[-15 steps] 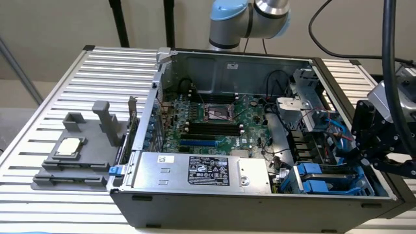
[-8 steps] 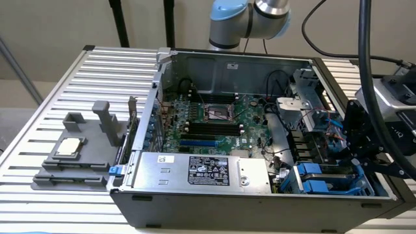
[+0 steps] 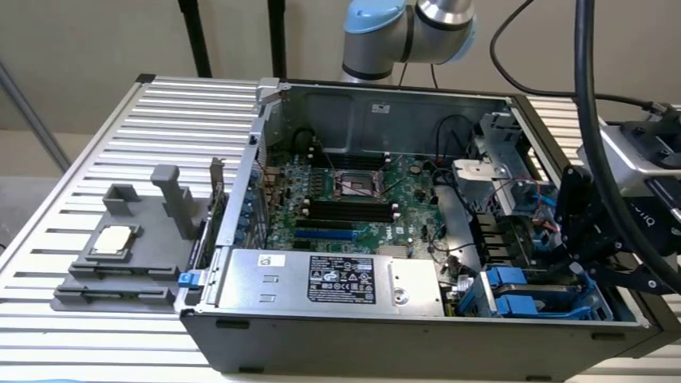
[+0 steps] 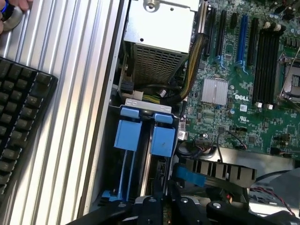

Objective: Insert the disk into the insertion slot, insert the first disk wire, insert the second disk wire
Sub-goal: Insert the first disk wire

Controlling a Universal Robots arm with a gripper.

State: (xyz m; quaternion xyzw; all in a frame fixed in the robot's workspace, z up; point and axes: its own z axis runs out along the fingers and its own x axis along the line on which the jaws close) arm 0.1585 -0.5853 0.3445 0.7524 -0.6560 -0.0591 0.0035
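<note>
The exterior view looks slantwise down on the whole open PC case (image 3: 372, 345); the wrist view faces down close over its blue-tabbed drive bays (image 4: 162, 140), seen in both.

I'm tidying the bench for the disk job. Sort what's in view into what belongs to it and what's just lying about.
Job in hand:
insertion slot, with blue tabs
claw, close to that slot

Lying about:
power-supply box
grey fixture
keyboard

The green motherboard (image 4: 234, 112) carries the white printed brand name "DELL".
</note>
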